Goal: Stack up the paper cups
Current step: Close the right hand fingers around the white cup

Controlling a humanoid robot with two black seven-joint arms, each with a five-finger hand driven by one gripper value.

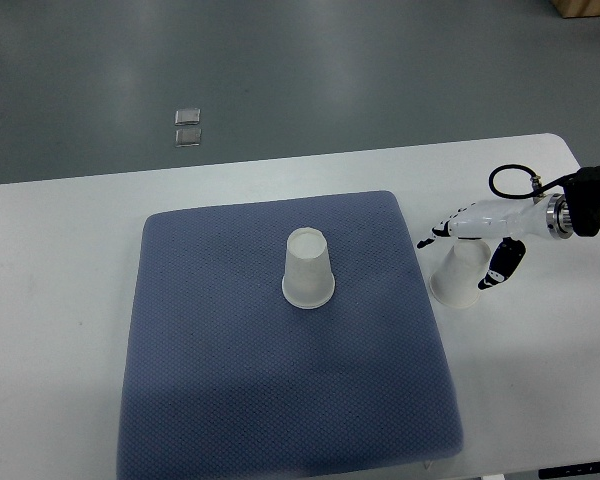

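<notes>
**Two upturned cups, one under the right hand**

We are looking at two paper cups, both standing mouth down with their bases up, so each long axis is running straight up from the surface. The first cup (308, 268) is sitting near the middle of the blue mat (210, 400), slightly toward its far edge. The second cup (458, 278) is standing on the bare white table (60, 300), just beside the mat's right edge and nearer the table's right side.

Our right hand (475, 240) is reaching in over that second cup, fingers spread on either side of its upper part. We cannot tell whether they are pressing on the cup or only hovering around it. The left hand is not showing.

We are judging these cups to be very light, thin-walled and easy to crush or tip, with a smooth, slightly slippery taper. We are thinking the best hold is a gentle one around the narrower upper wall, just below the base, squeezing only enough to lift it, then lowering it over the cup on the mat.
</notes>
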